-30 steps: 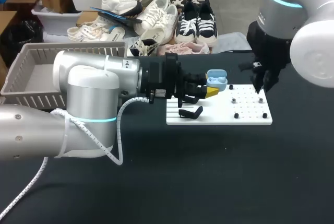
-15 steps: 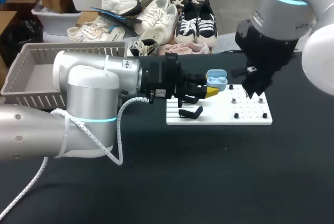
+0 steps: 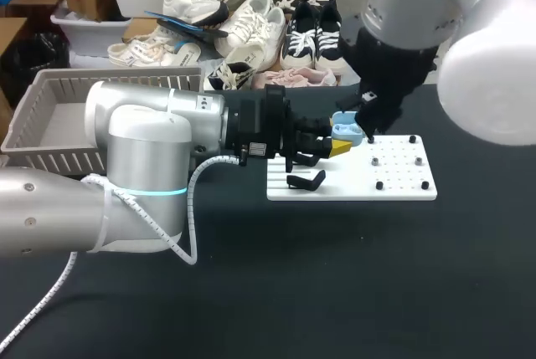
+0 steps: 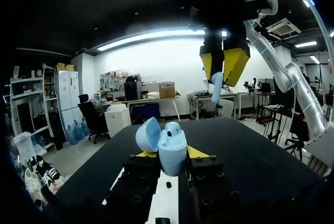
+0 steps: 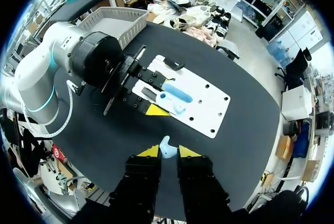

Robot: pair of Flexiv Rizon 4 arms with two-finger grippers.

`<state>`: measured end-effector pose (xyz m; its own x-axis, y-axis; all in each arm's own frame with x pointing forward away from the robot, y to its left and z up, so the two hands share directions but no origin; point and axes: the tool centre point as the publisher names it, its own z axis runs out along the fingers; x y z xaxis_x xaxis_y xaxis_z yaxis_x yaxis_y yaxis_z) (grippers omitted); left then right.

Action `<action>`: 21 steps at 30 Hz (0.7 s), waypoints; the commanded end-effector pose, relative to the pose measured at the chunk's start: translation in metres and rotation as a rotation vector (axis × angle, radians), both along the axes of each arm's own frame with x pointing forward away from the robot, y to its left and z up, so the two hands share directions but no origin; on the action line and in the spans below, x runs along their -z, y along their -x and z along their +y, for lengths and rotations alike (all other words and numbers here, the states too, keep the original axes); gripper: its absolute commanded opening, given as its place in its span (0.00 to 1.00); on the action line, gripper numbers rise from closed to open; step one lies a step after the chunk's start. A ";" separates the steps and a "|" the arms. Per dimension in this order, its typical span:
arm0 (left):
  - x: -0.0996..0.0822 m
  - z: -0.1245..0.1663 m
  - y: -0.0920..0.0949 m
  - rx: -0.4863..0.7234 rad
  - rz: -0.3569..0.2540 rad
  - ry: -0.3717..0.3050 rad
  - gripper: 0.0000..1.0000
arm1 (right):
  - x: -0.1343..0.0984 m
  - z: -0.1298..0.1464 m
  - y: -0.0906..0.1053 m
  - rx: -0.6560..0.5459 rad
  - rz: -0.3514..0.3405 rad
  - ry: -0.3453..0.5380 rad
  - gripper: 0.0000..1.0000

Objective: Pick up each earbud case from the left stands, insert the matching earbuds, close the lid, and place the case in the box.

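Far left, the grey basket (image 3: 117, 77) isn't your problem yet. Your left gripper (image 4: 171, 155) is clamped on the light blue earbud case (image 4: 170, 151), holding it over the white stand board (image 3: 402, 183) with the lid (image 4: 147, 134) flipped open; the left wrist view shows what looks like one earbud (image 4: 173, 128) already sitting in it. Your right gripper (image 4: 222, 70) is pinched on the second earbud (image 4: 217, 85), hanging above the case and a bit ahead of it.

So the step, as I read it, is dropping that bud into the free well, which I can't make out clearly from here. I'd line up off the left wrist view, since the head view shows the opening only from farther off; come down straight and slow; keep the yellow tips off the open lid; let go only once the bud is properly seated, or it'll probably tip out; keep the left arm dead steady meanwhile.
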<state>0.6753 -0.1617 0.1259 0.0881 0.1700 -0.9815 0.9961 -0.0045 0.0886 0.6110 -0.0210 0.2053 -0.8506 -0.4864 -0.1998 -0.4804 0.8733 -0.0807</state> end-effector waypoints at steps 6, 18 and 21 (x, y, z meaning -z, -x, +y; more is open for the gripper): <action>0.001 0.000 0.000 -0.001 -0.001 0.002 0.00 | 0.003 0.017 -0.027 -0.050 0.011 0.001 0.00; 0.001 0.000 0.000 -0.001 -0.001 0.002 0.00 | 0.009 0.023 -0.041 -0.098 0.009 -0.001 0.00; 0.001 0.000 0.000 -0.001 -0.001 0.002 0.00 | 0.012 0.022 -0.042 -0.102 0.012 -0.004 0.00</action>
